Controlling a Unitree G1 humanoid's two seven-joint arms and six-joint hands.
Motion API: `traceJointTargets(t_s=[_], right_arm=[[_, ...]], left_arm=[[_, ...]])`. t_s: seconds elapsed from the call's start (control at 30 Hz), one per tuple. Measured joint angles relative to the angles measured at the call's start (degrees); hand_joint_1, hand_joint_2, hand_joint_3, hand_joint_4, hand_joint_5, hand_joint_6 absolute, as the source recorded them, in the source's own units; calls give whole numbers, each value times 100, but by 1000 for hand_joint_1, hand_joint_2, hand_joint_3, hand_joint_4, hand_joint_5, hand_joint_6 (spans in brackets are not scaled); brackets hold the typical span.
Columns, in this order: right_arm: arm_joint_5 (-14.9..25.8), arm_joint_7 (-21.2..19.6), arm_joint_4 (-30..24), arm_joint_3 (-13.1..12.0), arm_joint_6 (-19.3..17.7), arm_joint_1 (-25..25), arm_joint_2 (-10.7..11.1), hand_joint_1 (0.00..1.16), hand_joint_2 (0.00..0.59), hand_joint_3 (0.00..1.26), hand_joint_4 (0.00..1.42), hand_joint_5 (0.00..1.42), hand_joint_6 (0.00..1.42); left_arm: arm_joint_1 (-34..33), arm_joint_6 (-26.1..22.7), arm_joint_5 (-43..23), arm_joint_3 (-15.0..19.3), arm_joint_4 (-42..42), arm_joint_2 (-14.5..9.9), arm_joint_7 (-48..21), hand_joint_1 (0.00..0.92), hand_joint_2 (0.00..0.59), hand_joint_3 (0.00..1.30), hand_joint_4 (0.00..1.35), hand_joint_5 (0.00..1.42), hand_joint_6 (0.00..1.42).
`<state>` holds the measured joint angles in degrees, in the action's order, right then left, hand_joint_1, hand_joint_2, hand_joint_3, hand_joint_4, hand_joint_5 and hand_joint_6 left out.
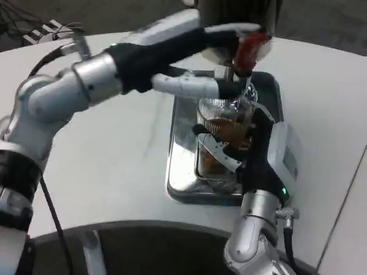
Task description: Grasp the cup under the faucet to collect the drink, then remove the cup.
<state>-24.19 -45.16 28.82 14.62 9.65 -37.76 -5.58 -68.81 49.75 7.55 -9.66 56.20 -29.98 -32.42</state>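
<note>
Head view: cup filling under faucet.
Right hand (248, 150) grips clear cup (225, 129) of brown drink above steel tray (180, 189); left hand (198, 86) reaches at red faucet lever (246, 50), grip state unclear.

A white table (114, 166) carries a shiny metal tray (182, 186) set toward its right side. Above the tray is a clear cup (221, 134) with brown drink inside.
</note>
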Motion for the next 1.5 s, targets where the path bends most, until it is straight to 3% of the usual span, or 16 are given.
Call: traceJointTargets(t_s=[0.17, 0.6, 1.0, 1.5], right_arm=[[4, -27, -4, -6, 2, 0, 0, 719, 286, 434, 537, 561, 445], [111, -52, -40, 5, 2, 1, 0, 723, 288, 512, 617, 664, 477], [325, -136, -204, -72, 5, 49, 0, 757, 251, 627, 748, 817, 573], [308, -93, -1062, -2, 147, 705, -22, 759, 234, 684, 799, 894, 636]], left_arm=[[209, -89, -248, 434, -104, -57, 34, 0, 0, 175, 207, 338, 330], [390, -236, -679, 859, -411, -24, 44, 0, 2, 211, 265, 396, 377], [619, -389, -876, 974, -515, -24, -177, 0, 1, 228, 279, 405, 383], [619, -470, -928, 1089, -389, 61, -236, 0, 0, 228, 289, 420, 399]])
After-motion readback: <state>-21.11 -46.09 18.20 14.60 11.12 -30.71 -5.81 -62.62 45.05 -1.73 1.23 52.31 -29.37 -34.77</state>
